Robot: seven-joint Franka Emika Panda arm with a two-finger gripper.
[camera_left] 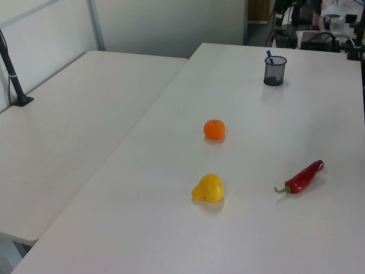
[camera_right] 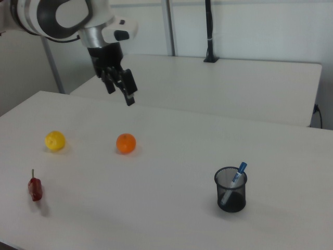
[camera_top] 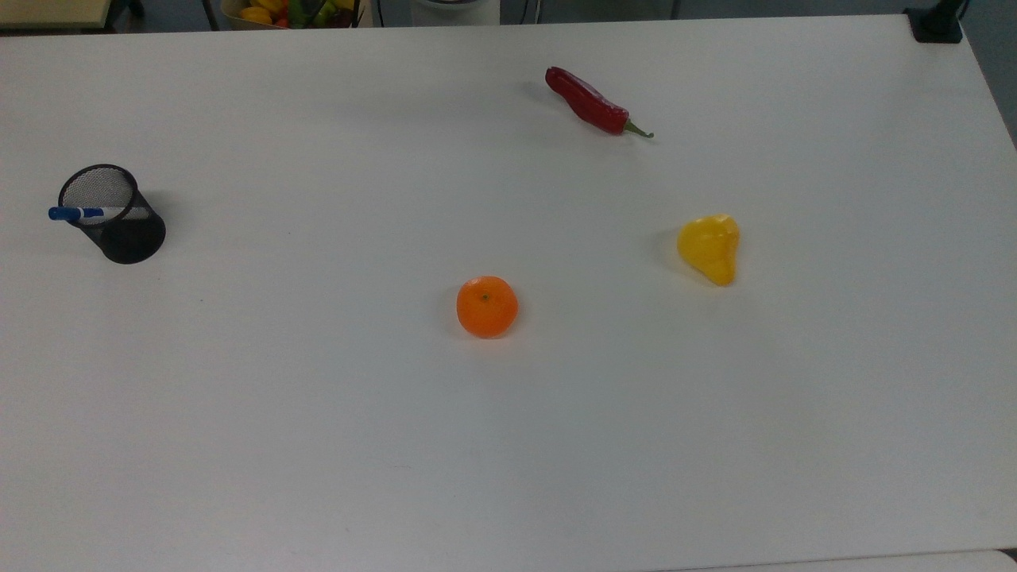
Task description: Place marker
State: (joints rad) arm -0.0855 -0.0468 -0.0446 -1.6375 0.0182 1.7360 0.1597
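Pincer (camera_right: pixel 120 89) up in the air in the right view, fingers apart and empty, pointing down and toward the right view's right, well above the white table (camera_right: pixel 156 208). Marker (camera_right: pixel 232 183) well away from the pincer, toward the right view's lower right, standing tilted in a black mesh cup (camera_right: pixel 231 189), blue cap poking out over the rim. Same marker (camera_top: pixel 87 213) in the top view leaning across the cup (camera_top: pixel 114 214) mouth, cap toward the top view's left. Orange (camera_right: pixel 126 143) on the table below the pincer in the right view, nearest to it of all. Yellow fruit (camera_right: pixel 55 140) lower and toward the right view's left of the pincer. Red chili (camera_right: pixel 35 188) farther still, down at the right view's lower left. Second white table (camera_right: pixel 250 88) behind the pincer.
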